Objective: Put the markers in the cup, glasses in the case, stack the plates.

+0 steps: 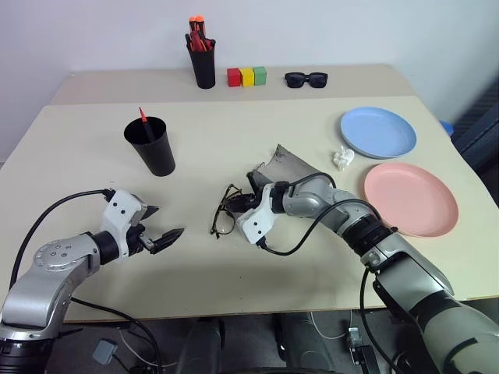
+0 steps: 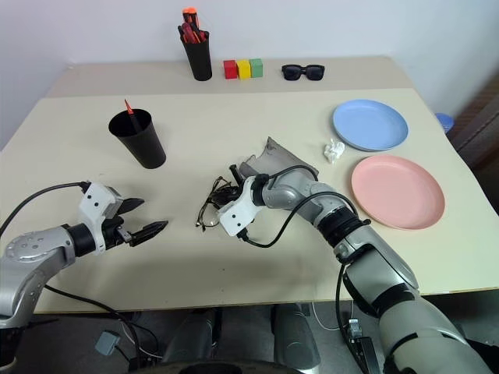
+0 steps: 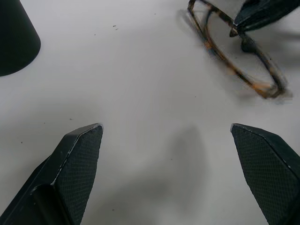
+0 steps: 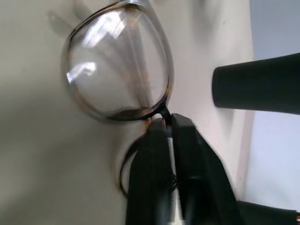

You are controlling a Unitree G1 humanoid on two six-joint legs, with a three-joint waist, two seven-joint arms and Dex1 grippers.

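glasses [image 4: 117, 70] – pinched in right pincer [image 4: 168, 123]

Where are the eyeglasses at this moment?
In the left eye view, the eyeglasses are near the table's middle, pinched at the bridge by the shut right hand, just left of the grey case.

Bare table [image 1: 234, 132] lies open between the cup [image 1: 151, 145] and the glasses [image 1: 225, 210], and in front of the left gripper [image 1: 160, 226], whose fingers stand wide apart. The right gripper [image 1: 239, 204], pinched on the glasses, and its arm block the case [image 1: 290, 167] from the near side. A crumpled paper [image 1: 343, 159] sits just beside the blue plate [image 1: 378, 131]
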